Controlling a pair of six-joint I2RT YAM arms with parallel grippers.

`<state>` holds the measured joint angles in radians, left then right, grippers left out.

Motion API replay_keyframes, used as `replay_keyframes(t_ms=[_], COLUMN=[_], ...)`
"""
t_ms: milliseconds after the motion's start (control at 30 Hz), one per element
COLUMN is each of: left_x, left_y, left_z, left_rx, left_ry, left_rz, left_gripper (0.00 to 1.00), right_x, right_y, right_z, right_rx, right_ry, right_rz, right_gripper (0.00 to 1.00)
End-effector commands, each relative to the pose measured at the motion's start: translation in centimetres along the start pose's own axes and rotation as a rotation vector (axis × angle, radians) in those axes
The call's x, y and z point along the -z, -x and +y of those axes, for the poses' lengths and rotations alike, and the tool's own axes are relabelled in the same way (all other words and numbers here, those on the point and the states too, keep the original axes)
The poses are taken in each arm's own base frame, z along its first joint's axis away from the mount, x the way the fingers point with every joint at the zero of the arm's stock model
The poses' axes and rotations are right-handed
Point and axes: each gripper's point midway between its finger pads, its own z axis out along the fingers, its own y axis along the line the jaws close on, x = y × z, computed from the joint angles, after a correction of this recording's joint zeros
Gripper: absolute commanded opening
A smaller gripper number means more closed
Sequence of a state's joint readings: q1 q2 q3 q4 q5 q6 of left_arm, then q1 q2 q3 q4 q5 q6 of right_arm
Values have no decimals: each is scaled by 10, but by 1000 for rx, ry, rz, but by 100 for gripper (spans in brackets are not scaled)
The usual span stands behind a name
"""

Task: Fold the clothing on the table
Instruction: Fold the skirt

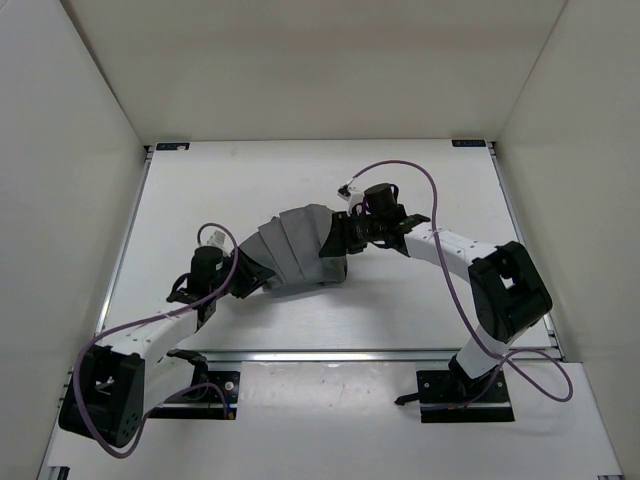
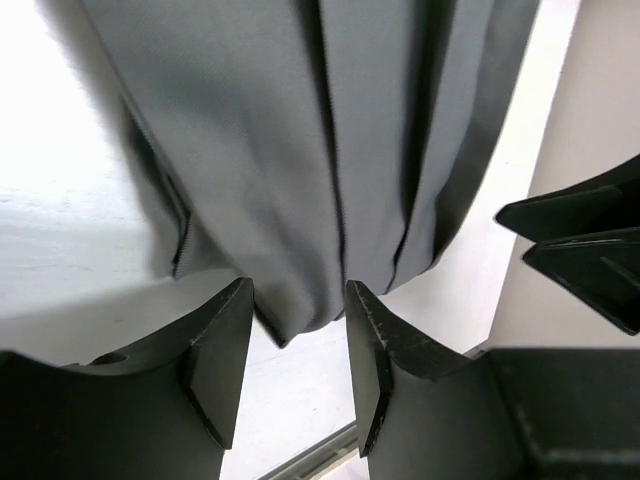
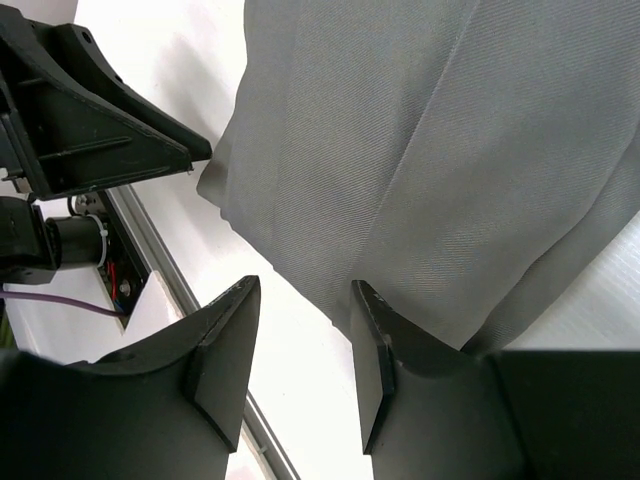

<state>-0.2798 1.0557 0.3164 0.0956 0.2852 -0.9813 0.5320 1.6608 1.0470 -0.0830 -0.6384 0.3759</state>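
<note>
The clothing [image 1: 297,250], a dark grey pleated skirt, lies bunched in the middle of the white table [image 1: 430,180]. My left gripper [image 1: 248,268] is at its left end and my right gripper [image 1: 335,243] at its right end. In the left wrist view the skirt [image 2: 300,130] hangs in long pleats. Its lower corner dips between the tips of the open left gripper [image 2: 298,287] without being pinched. In the right wrist view the skirt [image 3: 440,150] spreads beyond the open right gripper [image 3: 305,286]. Its hem runs just past the right fingertip [image 3: 365,300], and bare table shows in the gap.
White walls close in the table on the left, back and right. A metal rail [image 3: 165,265] runs along the near edge. Part of the left arm [image 3: 80,120] shows in the right wrist view. Black parts of the right arm [image 2: 590,240] show in the left wrist view.
</note>
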Motion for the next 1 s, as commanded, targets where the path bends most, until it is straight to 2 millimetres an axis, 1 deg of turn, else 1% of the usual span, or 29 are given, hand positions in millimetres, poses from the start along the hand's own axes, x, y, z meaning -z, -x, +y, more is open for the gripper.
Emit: replay_keyframes(t_ms=[0, 33, 67, 100, 133, 167, 200, 267, 300, 333, 367, 400, 433, 467, 500, 533, 567, 600, 633, 667, 700, 733, 800, 867, 933, 967], left_x=[4, 5, 5, 5, 5, 5, 5, 1, -2, -4, -9, -13, -15, -16, -16, -16, -17, -17, -17, -20, -21, -23, -28, -36, -46, -51], left_y=[-3, -4, -5, -8, -9, -9, -7, -1, 1, 6, 11, 13, 20, 26, 28, 40, 49, 46, 56, 57, 61, 64, 66, 68, 66, 65], left_z=[7, 5, 8, 10, 11, 9, 14, 11, 14, 11, 10, 6, -4, -12, -18, -23, -31, -27, -27, -26, -22, -15, -7, 6, 17, 22], left_rx=[-12, -11, -1, 4, 8, 16, 21, 26, 16, 10, 2, -3, -4, -10, -32, -56, -80, -92, -88, -85, -74, -70, -62, -71, -67, -71], left_ry=[23, 16, 20, 20, 20, 8, 17, 6, 27, 24, 24, 5, -21, -37, -43, -21, -16, 0, 4, -1, 3, 12, 33, 74, 117, 127], left_rz=[9, 9, 9, 13, 13, 6, -8, -38, -45, -54, -62, -53, -53, -61, -68, -109, -145, -133, -162, -159, -164, -169, -184, -185, -162, -153], left_gripper=[52, 53, 53, 52, 53, 53, 53, 52, 52, 50, 37, 18, 1, 0, 0, 0, 0, 0, 0, 0, 0, 0, 0, 0, 0, 0], right_x=[8, 8, 8, 7, 6, 8, 7, 6, 5, 5, 4, 5, 6, 7, 7, 8, 8, 7, 9, 7, 6, 5, 1, -4, -11, -14], right_y=[16, 18, 18, 15, 13, 16, 15, 15, 14, 14, 14, 13, 15, 14, 10, 10, 13, 9, 9, 7, 7, 8, 5, 3, -2, 1], right_z=[13, 13, 11, 13, 11, 13, 15, 13, 14, 13, 11, 15, 15, 14, 14, 11, 14, 11, 11, 12, 10, 12, 11, 14, 15, 19], right_rx=[38, 47, 46, 37, 33, 39, 40, 35, 33, 31, 32, 36, 43, 33, 31, 33, 45, 37, 37, 37, 37, 38, 30, 32, 28, 36], right_ry=[41, 36, 34, 44, 45, 50, 56, 56, 62, 58, 55, 62, 65, 60, 59, 52, 61, 63, 64, 76, 75, 84, 95, 107, 119, 131], right_rz=[-61, -67, -68, -57, -50, -61, -59, -60, -54, -55, -54, -53, -55, -53, -41, -48, -57, -46, -48, -49, -50, -48, -33, -24, -7, -12], right_gripper=[38, 39, 38, 38, 38, 39, 39, 38, 38, 38, 38, 38, 38, 38, 38, 38, 38, 37, 35, 31, 29, 25, 22, 19, 11, 9])
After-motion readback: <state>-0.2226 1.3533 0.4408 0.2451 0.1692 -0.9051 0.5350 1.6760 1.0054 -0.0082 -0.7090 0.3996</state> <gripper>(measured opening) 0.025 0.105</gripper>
